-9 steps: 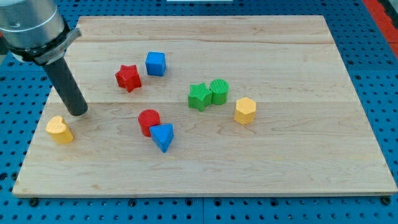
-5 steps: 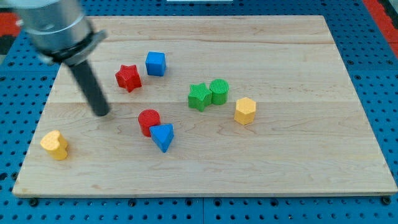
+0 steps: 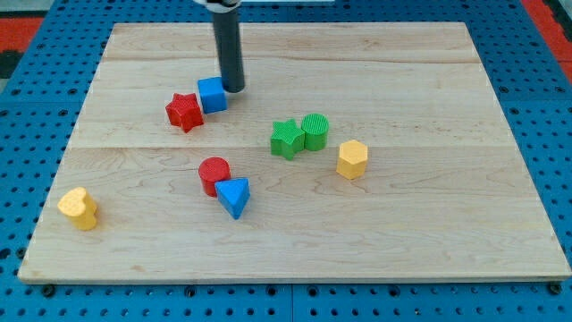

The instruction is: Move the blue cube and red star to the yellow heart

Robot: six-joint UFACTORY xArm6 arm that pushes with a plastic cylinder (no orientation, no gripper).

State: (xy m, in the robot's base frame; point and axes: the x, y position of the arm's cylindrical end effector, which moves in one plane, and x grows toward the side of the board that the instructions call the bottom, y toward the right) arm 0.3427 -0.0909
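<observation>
**Tip at the blue cube, heart far off in the corner**

Camera view: my tip (image 3: 233, 88) stands on the board (image 3: 429, 224) near the view's top, just at the upper right edge of the blue cube (image 3: 212, 94); it looks to be touching the cube, though the contact itself is hard to confirm. The rod rises straight up and leaves the view at the top edge. It carries no jaws, so there is nothing to report as apart or together.

The blue cube sits touching or almost touching the red star (image 3: 184, 112), which lies just to its lower left. The yellow heart (image 3: 79, 207) is well apart from both, near the board's lower left corner.

Towards the view's middle, a red cylinder (image 3: 214, 173) and a blue triangle (image 3: 234, 196) sit against each other, the triangle to the lower right. Right of centre, a green star (image 3: 286, 139) touches a green cylinder (image 3: 315, 131) on its right. A yellow hexagon (image 3: 352, 159) stands near that pair, to their lower right, apart from them.
</observation>
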